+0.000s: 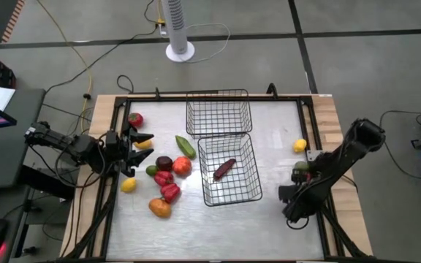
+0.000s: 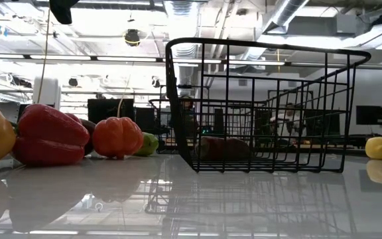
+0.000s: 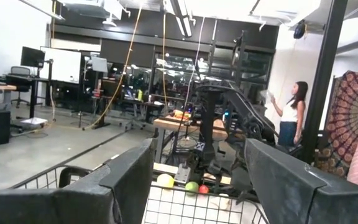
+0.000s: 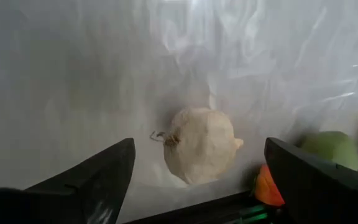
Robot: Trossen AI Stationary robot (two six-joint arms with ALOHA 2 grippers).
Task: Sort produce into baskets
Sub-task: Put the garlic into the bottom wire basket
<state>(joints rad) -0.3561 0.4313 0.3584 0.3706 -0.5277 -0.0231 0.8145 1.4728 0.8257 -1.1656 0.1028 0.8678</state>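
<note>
High view: the right gripper [image 1: 298, 175] hangs near the table [image 1: 269, 219]'s right edge, bare tabletop between it and the nearer basket [image 1: 229, 172], which holds one dark maroon piece [image 1: 224, 169]. Right wrist view: wide-open fingers [image 4: 92, 180] flank, without touching, the whitish garlic-like piece [image 4: 202, 145] lying on the table. The left gripper [image 1: 134, 150], partly open and empty, waits beside the produce cluster [image 1: 168, 179] at the left edge

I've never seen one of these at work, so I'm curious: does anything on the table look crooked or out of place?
Yes. The nearer black wire-mesh basket sits skewed against the straight farther black wire-mesh basket, their corners almost touching. It holds only a dark maroon piece. One yellow lemon-like fruit lies far from the main pile.
</note>
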